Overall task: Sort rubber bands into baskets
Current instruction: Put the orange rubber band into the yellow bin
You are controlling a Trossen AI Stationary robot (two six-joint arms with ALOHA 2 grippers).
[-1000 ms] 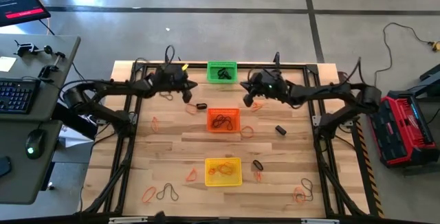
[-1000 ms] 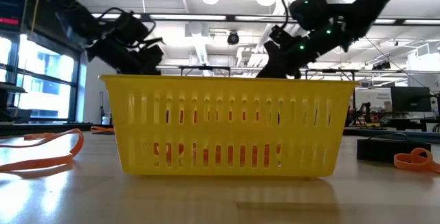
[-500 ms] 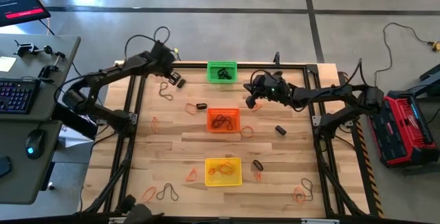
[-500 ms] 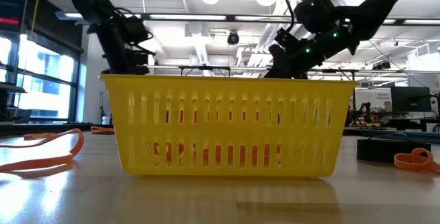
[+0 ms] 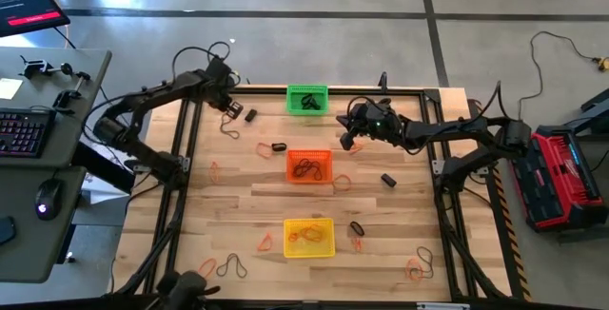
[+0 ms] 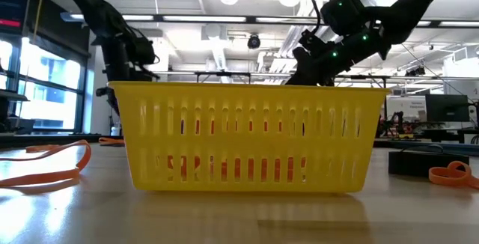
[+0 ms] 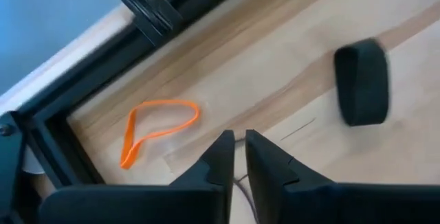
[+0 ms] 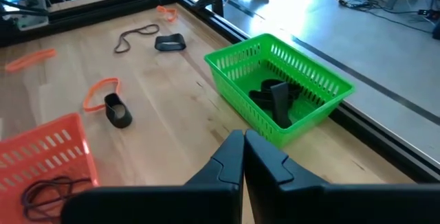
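The green basket (image 5: 307, 99) stands at the far middle and holds thick black bands. The orange basket (image 5: 309, 165) holds thin dark bands, and the yellow basket (image 5: 309, 237) holds orange ones. My left gripper (image 5: 235, 110) is slightly open near the far left corner, above the table. Ahead of it lie an orange band (image 7: 158, 128) and a short thick black band (image 7: 361, 90), and a thin dark loop (image 5: 228, 127) lies beside it. My right gripper (image 5: 346, 140) is shut and empty, right of the green basket (image 8: 282, 97), by an orange band (image 5: 355, 146).
More bands lie loose on the table: a thick black one with an orange one (image 5: 276, 145), a black one (image 5: 388, 180), one by the yellow basket (image 5: 357, 228), and orange and dark loops near the front edge (image 5: 219, 268) (image 5: 417, 270). A black frame (image 5: 400, 89) borders the table.
My left gripper has swung from beside the green basket toward the table's far left corner and turned about. The short thick black band now shows uncovered on the table where the gripper had been. My right gripper has hardly moved.
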